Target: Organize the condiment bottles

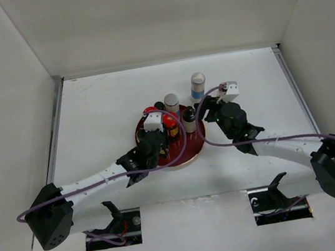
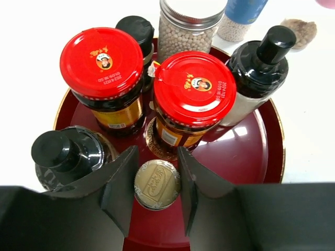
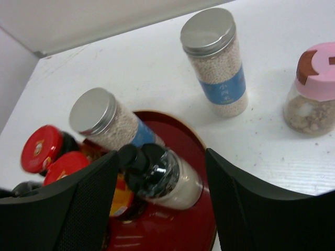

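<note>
On the plate [image 2: 251, 157], a gold-lidded jar [image 2: 157, 184] and black-capped bottle [image 3: 172, 180] were framed by the left gripper [image 2: 157, 157] and right gripper [image 3: 161, 154], both open, empty. Rigid, slick glass was presumed, best gripped mid-body.

The left pincer [image 2: 157, 157] straddles, jaws apart, a gold-lidded container [image 2: 156, 184] on the dark-red plate [image 2: 251, 157] (two red-lidded jars [image 2: 194, 86] just beyond).

Red-lidded jars [image 2: 194, 89] block ahead; the plate [image 2: 246, 151] lies bare rightward.
</note>
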Robot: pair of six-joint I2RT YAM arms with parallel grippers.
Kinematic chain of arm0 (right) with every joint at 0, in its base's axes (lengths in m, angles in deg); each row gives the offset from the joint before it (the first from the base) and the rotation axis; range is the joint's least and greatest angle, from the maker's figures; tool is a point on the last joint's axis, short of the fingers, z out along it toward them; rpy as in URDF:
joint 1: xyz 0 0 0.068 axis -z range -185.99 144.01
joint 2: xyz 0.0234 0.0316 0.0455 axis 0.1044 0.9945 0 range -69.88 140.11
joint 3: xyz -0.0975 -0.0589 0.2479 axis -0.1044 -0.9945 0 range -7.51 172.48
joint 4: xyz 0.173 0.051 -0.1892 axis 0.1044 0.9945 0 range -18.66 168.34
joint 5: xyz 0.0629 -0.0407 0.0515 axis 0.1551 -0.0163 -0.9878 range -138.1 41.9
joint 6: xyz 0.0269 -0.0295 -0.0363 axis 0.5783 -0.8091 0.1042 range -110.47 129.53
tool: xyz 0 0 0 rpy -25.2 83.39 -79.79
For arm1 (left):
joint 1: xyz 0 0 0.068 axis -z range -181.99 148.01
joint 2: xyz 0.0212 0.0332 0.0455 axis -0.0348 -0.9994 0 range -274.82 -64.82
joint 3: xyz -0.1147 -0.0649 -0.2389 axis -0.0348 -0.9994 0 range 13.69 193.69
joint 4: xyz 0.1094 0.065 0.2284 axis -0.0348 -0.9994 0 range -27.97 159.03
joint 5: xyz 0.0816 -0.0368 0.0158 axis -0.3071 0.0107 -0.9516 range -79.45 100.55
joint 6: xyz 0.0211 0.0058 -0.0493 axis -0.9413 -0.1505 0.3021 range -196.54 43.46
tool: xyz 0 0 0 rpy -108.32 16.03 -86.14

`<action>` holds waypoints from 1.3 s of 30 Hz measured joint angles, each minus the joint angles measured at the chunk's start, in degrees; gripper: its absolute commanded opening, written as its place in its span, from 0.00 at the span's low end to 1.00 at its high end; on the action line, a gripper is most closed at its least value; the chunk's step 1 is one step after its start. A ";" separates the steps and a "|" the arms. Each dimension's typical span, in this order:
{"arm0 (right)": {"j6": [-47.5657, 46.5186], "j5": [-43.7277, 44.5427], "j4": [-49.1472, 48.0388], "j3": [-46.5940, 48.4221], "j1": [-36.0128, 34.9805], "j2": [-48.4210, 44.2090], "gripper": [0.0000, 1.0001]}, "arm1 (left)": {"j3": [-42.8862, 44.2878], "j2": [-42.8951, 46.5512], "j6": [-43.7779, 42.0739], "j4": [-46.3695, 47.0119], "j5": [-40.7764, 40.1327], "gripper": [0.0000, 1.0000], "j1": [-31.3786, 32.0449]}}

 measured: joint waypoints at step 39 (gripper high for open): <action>-12.09 -0.42 11.08 34.58 10.84 33.27 0.52 | -19.76 24.76 1.99 25.07 1.68 0.86 -11.98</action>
